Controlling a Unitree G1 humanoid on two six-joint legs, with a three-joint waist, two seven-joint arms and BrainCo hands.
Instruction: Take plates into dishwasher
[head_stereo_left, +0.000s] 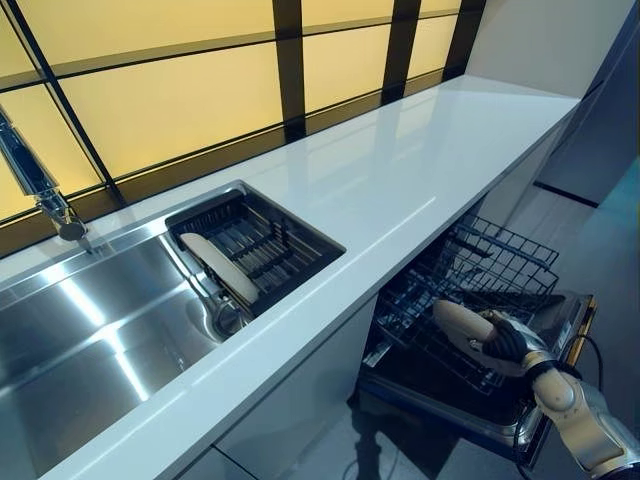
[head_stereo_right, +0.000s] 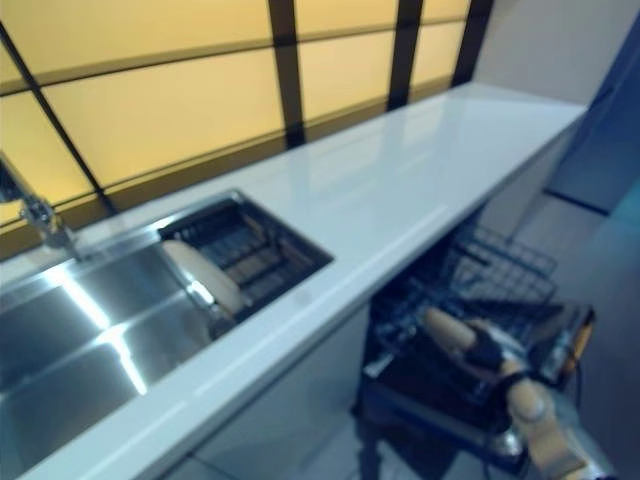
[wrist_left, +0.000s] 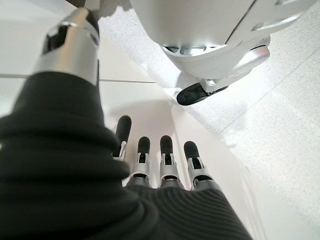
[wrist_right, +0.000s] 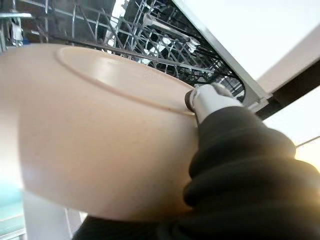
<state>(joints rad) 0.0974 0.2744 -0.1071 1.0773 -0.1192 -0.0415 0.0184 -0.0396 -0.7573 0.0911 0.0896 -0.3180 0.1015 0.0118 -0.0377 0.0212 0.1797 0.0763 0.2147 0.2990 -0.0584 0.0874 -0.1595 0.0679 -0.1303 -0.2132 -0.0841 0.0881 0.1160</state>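
My right hand (head_stereo_left: 508, 343) is shut on a beige plate (head_stereo_left: 460, 324), held tilted just above the wire rack (head_stereo_left: 478, 262) of the open dishwasher under the counter. In the right wrist view the plate's underside (wrist_right: 100, 130) fills the picture, with the thumb (wrist_right: 205, 100) pressed on it and the rack's tines beyond. A second pale plate (head_stereo_left: 218, 266) stands on edge in the dark drain basket (head_stereo_left: 275, 238) set in the sink. Only the left wrist view shows my left hand (wrist_left: 160, 167), which hangs low over the floor, fingers straight and holding nothing.
A long white counter (head_stereo_left: 400, 170) runs along the window, with a steel sink (head_stereo_left: 90, 330) and a faucet (head_stereo_left: 35, 180) at its left end. The dishwasher door (head_stereo_left: 560, 330) hangs open into the aisle beside my right arm.
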